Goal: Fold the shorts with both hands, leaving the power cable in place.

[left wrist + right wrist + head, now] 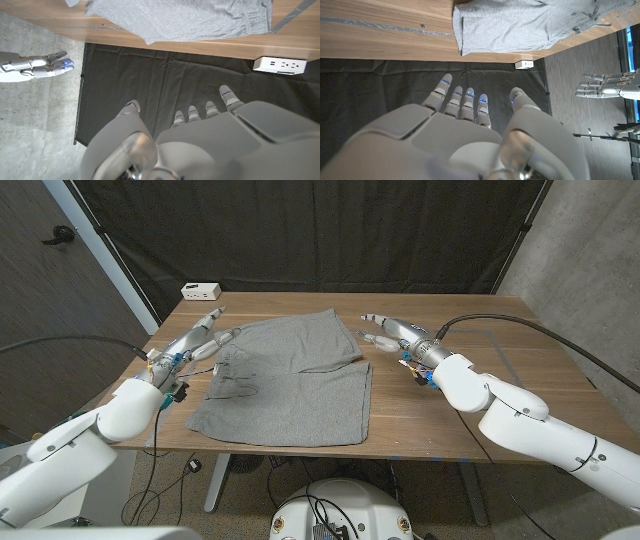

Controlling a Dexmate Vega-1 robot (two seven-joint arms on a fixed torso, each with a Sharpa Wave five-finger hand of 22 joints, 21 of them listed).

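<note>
The head view looks down from above the near edge over the whole surface (420, 405). Each wrist view looks along its own hand's palm, close behind the fingers, turned upside down. All three share the shorts (285, 380) and the black curtain (330, 230).

My wooden bench (520, 395) carries grey shorts (285, 385) spread flat near its middle, both legs laid out toward three o'clock. A dark drawstring (232, 375) lies on the fabric at the nine o'clock side. A white power strip (200, 289) sits at the far eleven o'clock corner, well apart from the shorts. A pale tape line (503, 345) marks the wood at three o'clock.
</note>
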